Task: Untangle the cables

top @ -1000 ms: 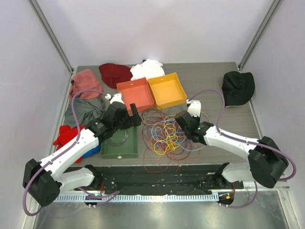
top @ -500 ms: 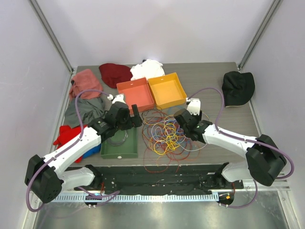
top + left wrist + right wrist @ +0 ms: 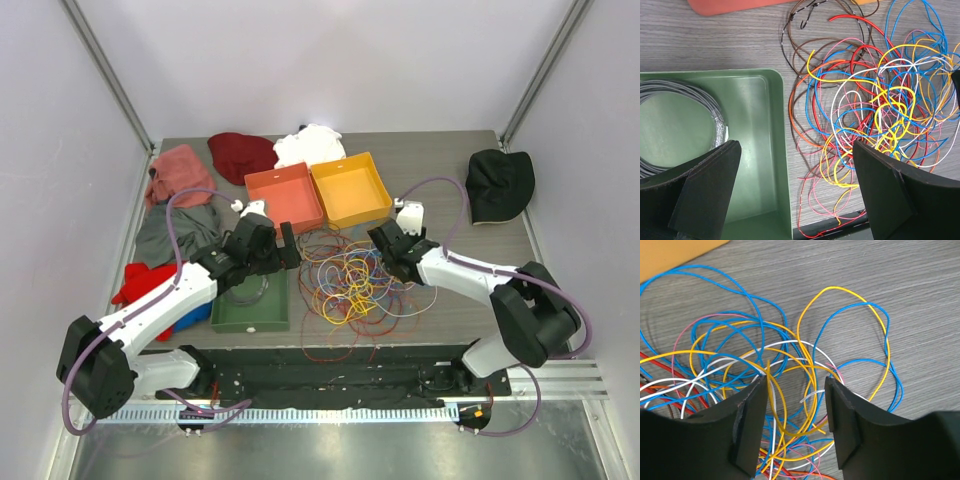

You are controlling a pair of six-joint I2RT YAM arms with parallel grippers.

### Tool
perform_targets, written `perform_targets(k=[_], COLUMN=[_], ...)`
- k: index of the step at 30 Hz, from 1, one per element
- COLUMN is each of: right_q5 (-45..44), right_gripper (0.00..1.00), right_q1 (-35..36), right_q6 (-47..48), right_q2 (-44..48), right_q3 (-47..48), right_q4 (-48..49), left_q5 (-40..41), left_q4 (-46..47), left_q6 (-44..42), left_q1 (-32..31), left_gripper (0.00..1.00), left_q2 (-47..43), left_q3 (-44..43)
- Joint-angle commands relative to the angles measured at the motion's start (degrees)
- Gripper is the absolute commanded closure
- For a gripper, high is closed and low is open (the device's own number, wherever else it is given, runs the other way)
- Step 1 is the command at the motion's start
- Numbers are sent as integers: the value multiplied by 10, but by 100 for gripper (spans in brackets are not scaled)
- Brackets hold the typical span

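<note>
The cables (image 3: 345,282) lie in a loose tangle of red, yellow, blue, white, orange and brown loops on the table between the two arms. My left gripper (image 3: 284,246) is open at the tangle's left edge. In the left wrist view it (image 3: 797,195) is open wide, spanning the green tray's right wall (image 3: 782,150) and the cables (image 3: 880,105). My right gripper (image 3: 384,250) is open at the tangle's right edge. In the right wrist view it (image 3: 795,422) straddles yellow, blue and white cables (image 3: 790,365) just above the table, gripping none.
A green tray (image 3: 250,314) left of the tangle holds a grey wire coil (image 3: 675,95). A red tray (image 3: 285,196) and an orange tray (image 3: 350,188) stand behind the tangle. Clothes (image 3: 178,172) are piled at the left and back. A black hat (image 3: 498,183) lies at the right.
My right arm has swung back, carrying its gripper a little farther from me along the tangle's right edge. My left gripper has shifted only slightly. The cables lie as before.
</note>
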State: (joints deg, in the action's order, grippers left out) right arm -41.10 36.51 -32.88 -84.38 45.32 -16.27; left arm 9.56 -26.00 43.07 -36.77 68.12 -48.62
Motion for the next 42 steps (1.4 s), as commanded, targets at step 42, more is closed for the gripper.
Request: perform_targets(k=[42], right_q5=[286], right_gripper=[99], right_q1=[28], right_q6=[82], right_q2=[117], right_q3=[770], right_q4=[-187], left_q5=[-20], left_q4=[122], left_q6=[-43], left_q1=[-35], left_gripper=[0], left_q2=[-98], left_q3=[-65])
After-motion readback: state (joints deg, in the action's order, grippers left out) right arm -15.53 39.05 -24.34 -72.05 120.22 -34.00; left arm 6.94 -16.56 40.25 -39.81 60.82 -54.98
